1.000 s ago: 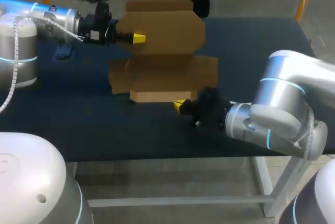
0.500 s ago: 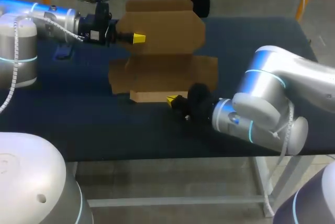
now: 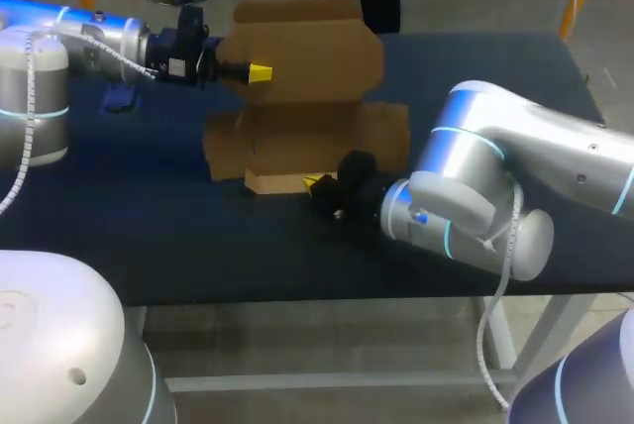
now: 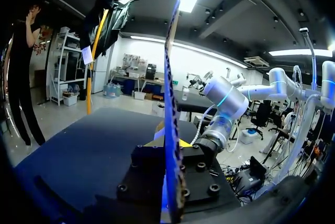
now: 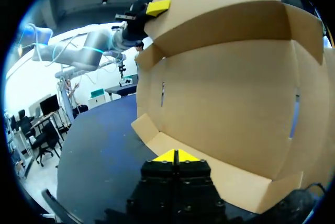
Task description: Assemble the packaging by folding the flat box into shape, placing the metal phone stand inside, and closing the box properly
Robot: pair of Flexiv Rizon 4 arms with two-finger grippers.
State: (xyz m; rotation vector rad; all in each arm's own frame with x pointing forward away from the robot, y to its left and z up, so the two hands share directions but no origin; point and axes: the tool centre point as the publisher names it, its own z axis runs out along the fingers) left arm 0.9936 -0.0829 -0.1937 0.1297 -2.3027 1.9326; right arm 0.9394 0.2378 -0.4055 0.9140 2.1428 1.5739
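Note:
A brown cardboard box lies unfolded on the dark table, its lid panel standing upright at the back. My left gripper is shut on the lid's left edge. In the left wrist view the cardboard runs edge-on between that gripper's fingers. My right gripper is shut with nothing in it, its tips at the low front flap. In the right wrist view the right gripper faces the box's inside, with the left gripper above on the lid. No phone stand is visible.
A small dark blue object lies on the table at the left, under my left arm. Side flaps spread out flat on both sides of the box. My right arm's elbow hangs over the table's front right.
My right arm has swung left along the box's front, bringing its shut gripper up to the front flap. The box has shifted slightly left. The left arm keeps its hold on the lid.

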